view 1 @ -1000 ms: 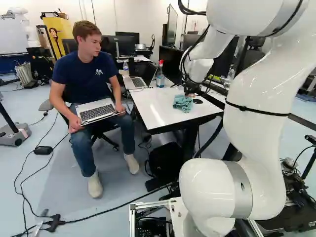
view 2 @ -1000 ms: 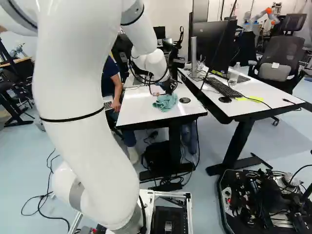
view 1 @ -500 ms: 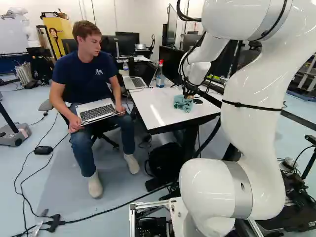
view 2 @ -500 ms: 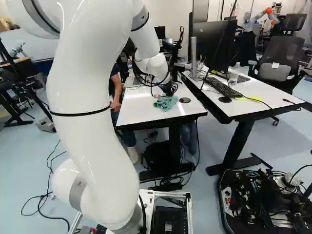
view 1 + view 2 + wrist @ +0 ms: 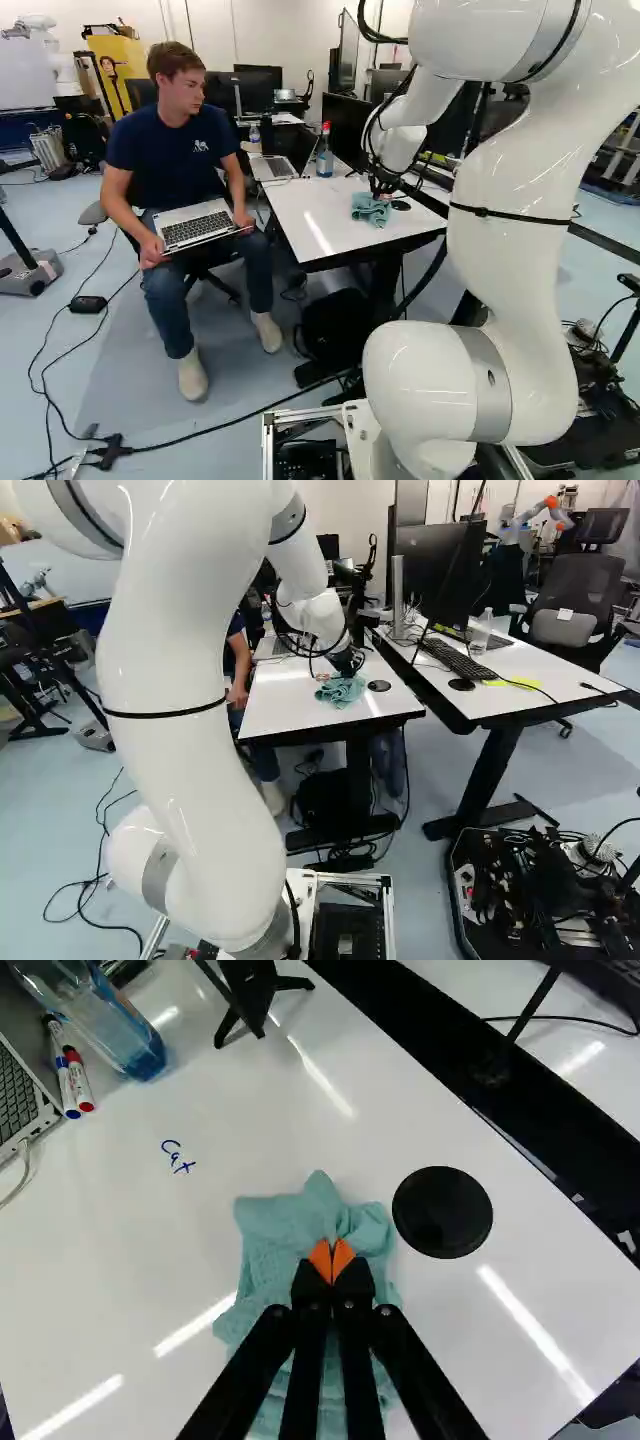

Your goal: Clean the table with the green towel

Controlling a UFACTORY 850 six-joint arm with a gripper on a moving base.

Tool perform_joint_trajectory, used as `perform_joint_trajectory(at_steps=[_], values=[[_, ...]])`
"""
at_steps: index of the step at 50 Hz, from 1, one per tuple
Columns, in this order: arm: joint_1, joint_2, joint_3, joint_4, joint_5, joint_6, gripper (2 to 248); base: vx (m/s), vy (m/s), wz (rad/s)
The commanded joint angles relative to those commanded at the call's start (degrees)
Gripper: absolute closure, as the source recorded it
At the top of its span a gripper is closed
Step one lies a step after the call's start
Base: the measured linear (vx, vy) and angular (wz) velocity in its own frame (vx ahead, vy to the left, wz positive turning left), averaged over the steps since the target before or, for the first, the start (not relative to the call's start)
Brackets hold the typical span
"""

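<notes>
The white arm (image 5: 515, 270) arches forward, tool (image 5: 347, 662) pointing down, orange pads (image 5: 320, 1259) close together.

The white rectangular table with black edges (image 5: 120, 1260) supports a crumpled teal cloth towel (image 5: 275, 1220), a flat black disc (image 5: 443, 1212) beside it, white cylindrical markers (image 5: 81, 1082), a transparent blue-tinted bottle (image 5: 145, 1055), a silver laptop (image 5: 272, 167) and a black three-legged stand (image 5: 245, 990).
</notes>
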Motion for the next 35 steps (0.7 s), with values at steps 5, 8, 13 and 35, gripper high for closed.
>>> perform_joint_trajectory(at_steps=[5,8,13,35], values=[[0.0,0.0,0.0,0.0,-0.4,0.0,228,0.000,0.000,0.000],[0.0,0.0,0.0,0.0,-0.7,0.0,228,0.000,0.000,0.000],[0.0,0.0,0.0,0.0,-1.2,0.0,228,0.000,0.000,0.000],[0.0,0.0,0.0,0.0,-3.2,0.0,228,0.000,0.000,0.000]])
